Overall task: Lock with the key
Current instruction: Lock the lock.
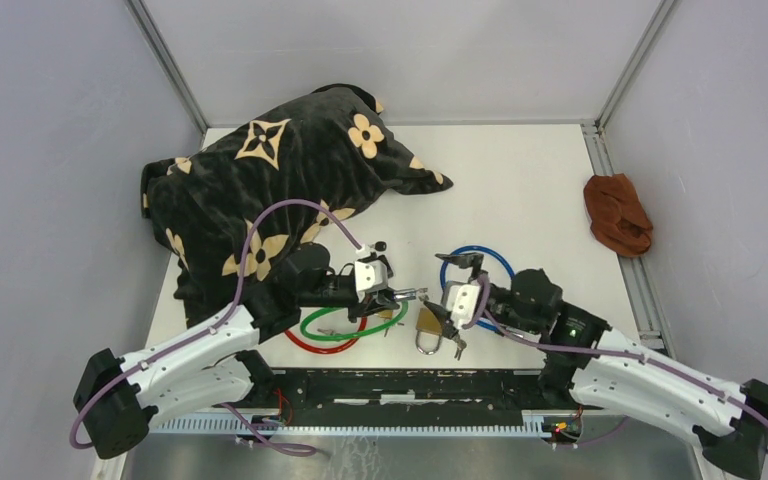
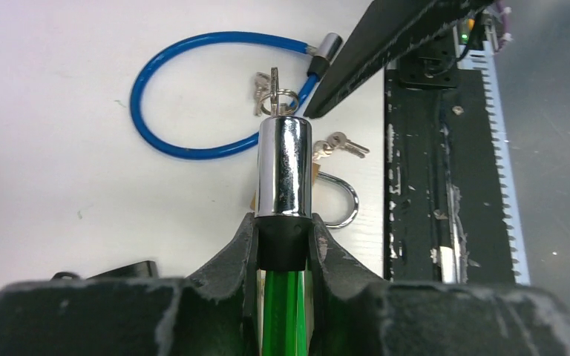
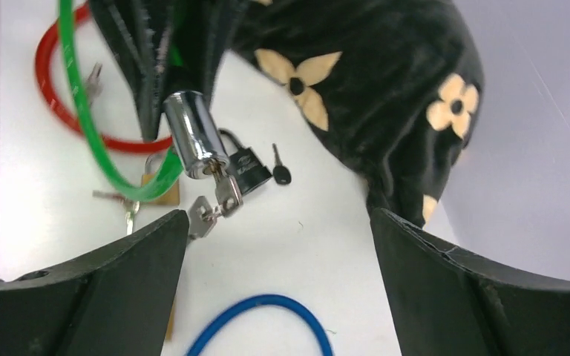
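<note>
The left gripper (image 2: 284, 231) clenches the green-cabled chrome lock cylinder (image 2: 284, 167), silver key (image 2: 274, 80) inserted; the right gripper (image 3: 278, 219) stands released.

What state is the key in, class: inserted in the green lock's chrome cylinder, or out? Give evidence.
Inserted: the key sticks out of the end face of the chrome cylinder, only its head showing.

The desk (image 1: 530, 180) is white. At ten o'clock lies a black blanket (image 1: 280, 180) patterned with cream flowers; at two o'clock, a rust-brown cloth (image 1: 617, 213). The green cable lock (image 2: 282, 319) has a chrome barrel (image 2: 284, 163) and silver keys (image 3: 227, 193). Nearby: a red cable (image 3: 111, 142), a blue cable (image 1: 476, 248), a brass padlock (image 1: 427, 322).
</note>
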Controlling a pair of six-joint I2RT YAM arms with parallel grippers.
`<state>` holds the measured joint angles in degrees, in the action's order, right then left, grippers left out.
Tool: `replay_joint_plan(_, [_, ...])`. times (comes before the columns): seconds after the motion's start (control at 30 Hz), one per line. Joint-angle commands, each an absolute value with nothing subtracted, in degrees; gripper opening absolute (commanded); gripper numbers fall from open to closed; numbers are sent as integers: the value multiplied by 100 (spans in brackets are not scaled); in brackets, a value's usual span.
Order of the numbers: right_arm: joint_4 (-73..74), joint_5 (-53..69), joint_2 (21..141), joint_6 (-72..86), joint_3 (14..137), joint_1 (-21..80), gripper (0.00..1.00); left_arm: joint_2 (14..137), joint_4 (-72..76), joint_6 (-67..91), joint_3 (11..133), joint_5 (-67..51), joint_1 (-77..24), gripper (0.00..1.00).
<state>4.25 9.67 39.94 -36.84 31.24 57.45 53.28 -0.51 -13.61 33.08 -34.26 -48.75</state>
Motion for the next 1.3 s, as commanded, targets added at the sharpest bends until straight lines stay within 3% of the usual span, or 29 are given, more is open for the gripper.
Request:
replay_joint_plan(0.0, [-1503,329,3244,-1817,1941,5433,96,5185,377,-1359,3166,-2762,-4901,2])
replay_joint_plan(0.13, [-2689,-35,3083,-572,1081,5436,82,5135,426,-958,3123,-2178,-4882,2])
replay_joint_plan(0.27, [-4384,297,3852,336,379,5554,69,5049,566,-489,3049,-2009,-4806,2])
replay_joint_plan(0.5, [-6633,161,5857,488,497,5835,68,4935,633,-304,2919,-2096,-4738,2])
replay_joint_plan(1.0, [-7639,696,7779,506,1402,5902,56,4938,818,-81,2918,-2237,-4662,2])
replay_joint_plan(1.07, [-7703,729,7911,514,1443,5901,50,4933,870,-24,2939,-2280,-4650,2])
replay_joint_plan(1.27, [-7777,703,8075,485,1334,5900,11,4872,936,256,3057,-2317,-4552,2])
